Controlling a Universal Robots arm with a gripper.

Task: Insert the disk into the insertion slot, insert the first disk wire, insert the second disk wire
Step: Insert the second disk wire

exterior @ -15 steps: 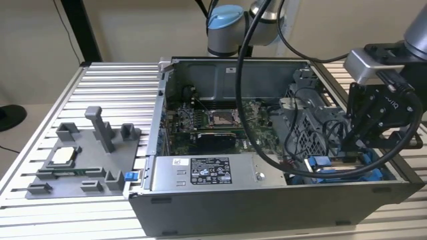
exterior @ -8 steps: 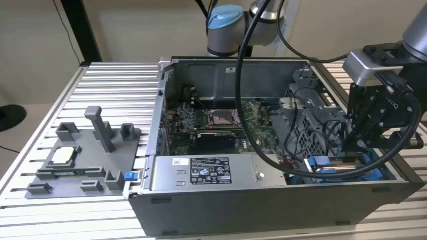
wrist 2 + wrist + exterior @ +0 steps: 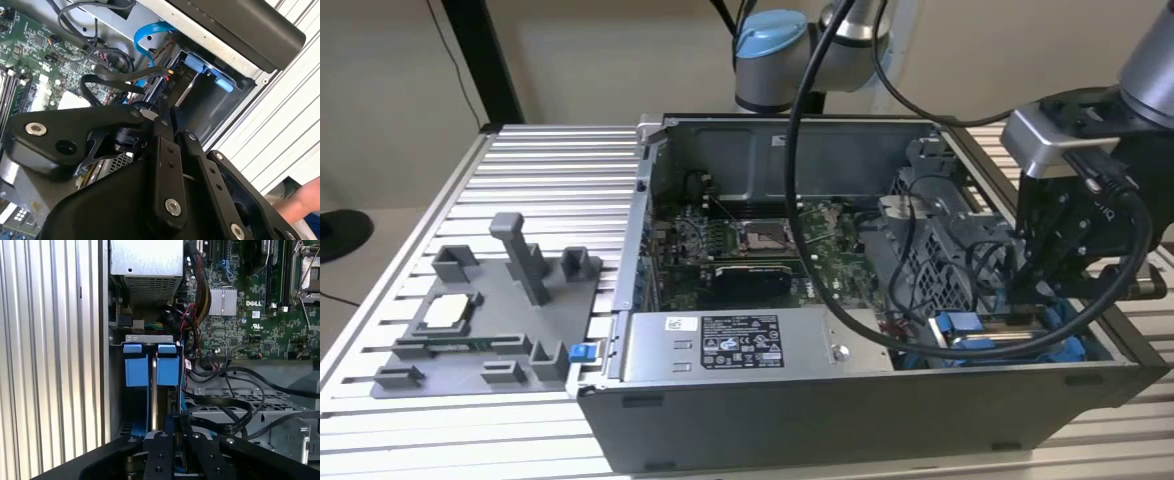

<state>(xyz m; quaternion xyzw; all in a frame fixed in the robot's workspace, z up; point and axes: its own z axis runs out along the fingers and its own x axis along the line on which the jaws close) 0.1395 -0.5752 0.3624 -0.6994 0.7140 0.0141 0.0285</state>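
Pincer (image 3: 167, 440) links crowd the foreground of the first wrist view, reaching down over the disk (image 3: 161, 405); the fingers are clenched. Just past them the disk stands on edge in its blue carrier, its two blue tabs (image 3: 150, 364) showing, seated within the insertion slot (image 3: 116, 390) at the corner of the computer case (image 3: 854, 420). Black cables (image 3: 225, 415) loop beside the slot over a grey drive cage (image 3: 280, 405). Farther on sit the silver power-supply box (image 3: 146, 265) and the green motherboard (image 3: 260, 315). In the exterior view the case lies open on a ribbed metal surface (image 3: 547, 170), with a grey fixture block (image 3: 494, 320) right beside it toward the exterior view's left.
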